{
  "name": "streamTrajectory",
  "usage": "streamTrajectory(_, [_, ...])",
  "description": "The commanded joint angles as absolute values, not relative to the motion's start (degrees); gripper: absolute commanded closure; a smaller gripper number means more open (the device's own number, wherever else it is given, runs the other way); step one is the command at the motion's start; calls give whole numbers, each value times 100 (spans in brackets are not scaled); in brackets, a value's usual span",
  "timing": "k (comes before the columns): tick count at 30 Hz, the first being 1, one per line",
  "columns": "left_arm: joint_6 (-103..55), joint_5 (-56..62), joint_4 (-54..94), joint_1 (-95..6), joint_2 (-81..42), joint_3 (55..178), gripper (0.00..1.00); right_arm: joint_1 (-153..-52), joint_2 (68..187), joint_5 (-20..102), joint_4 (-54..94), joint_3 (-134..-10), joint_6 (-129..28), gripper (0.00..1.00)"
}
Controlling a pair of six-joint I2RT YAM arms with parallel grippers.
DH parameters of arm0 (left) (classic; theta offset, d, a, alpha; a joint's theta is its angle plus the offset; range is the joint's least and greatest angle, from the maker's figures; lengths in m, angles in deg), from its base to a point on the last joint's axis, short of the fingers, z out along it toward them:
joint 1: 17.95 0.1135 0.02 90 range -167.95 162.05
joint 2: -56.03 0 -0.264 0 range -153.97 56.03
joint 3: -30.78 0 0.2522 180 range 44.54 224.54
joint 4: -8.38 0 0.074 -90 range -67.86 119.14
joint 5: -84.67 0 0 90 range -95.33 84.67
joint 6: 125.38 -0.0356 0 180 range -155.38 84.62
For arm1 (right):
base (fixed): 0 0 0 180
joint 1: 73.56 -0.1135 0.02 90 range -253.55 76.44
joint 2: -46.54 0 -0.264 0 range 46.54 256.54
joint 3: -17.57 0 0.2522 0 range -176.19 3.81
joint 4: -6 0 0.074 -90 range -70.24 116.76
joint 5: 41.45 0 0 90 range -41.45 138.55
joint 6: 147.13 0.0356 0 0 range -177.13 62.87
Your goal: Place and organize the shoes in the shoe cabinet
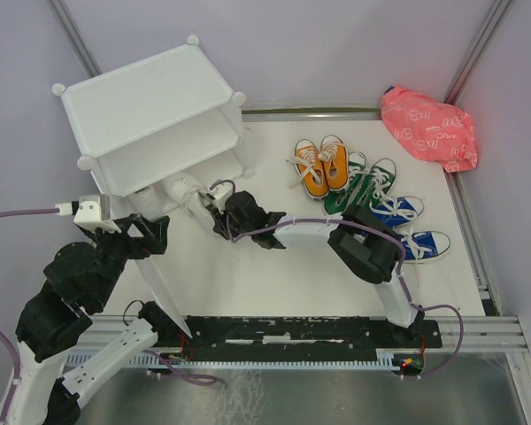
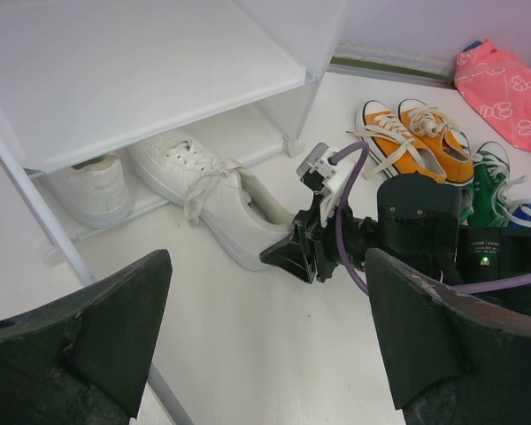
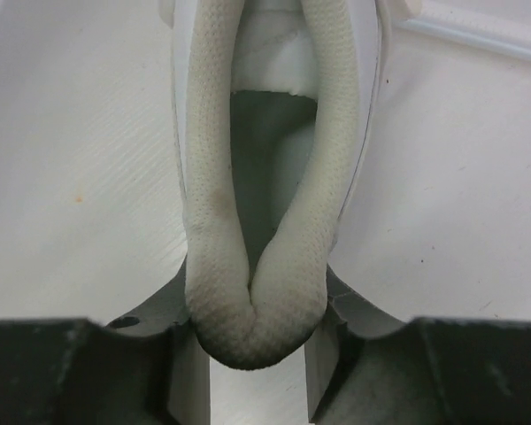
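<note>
Cream padded canvas fills the gap between my right fingers: my right gripper [image 3: 257, 359] is clamped on the heel collar of a white shoe [image 3: 265, 133], pinching its two sides together. I judge the heel suits this step, since it leaves the toe free to lead. The toe points into the lower compartment of the shoe cabinet [image 1: 150, 97], tucked under the shelf [image 2: 142, 80], while the heel lies out on the table [image 1: 248, 283]. A second white shoe [image 2: 93, 186] sits just beside it, deeper inside. My left gripper [image 1: 146, 235] hangs by the cabinet's near front post, fingers wide apart, holding nothing. Well off to the right the orange pair [image 1: 323, 166], green pair [image 1: 372, 181] and blue pair [image 1: 425, 243] lie clustered, with a pink bag [image 1: 429, 128] beyond them.
</note>
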State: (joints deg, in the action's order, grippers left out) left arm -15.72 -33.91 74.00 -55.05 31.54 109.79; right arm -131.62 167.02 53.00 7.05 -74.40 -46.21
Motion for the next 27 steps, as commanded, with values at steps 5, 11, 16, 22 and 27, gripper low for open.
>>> streamTrajectory(5, [-1546, -3455, 7844, -5486, 2997, 10987, 3, -13328, 16606, 5731, 852, -8899, -4325, 85])
streamTrajectory(11, [-1465, -3493, 7967, -5493, 3094, 11041, 3, -13369, 16923, 5807, 1216, -9700, -4086, 86])
streamTrajectory(16, [-1456, -3502, 8001, -5499, 3171, 10994, 3, -13368, 17629, 5757, 1471, -10622, -4069, 85])
streamTrajectory(22, [-1468, -3586, 8120, -5498, 3229, 11026, 3, -13365, 18495, 5764, 1710, -11574, -3930, 85])
streamTrajectory(27, [-1458, -3605, 8154, -5489, 3235, 10994, 3, -13367, 18784, 6009, 1429, -11818, -3900, 85])
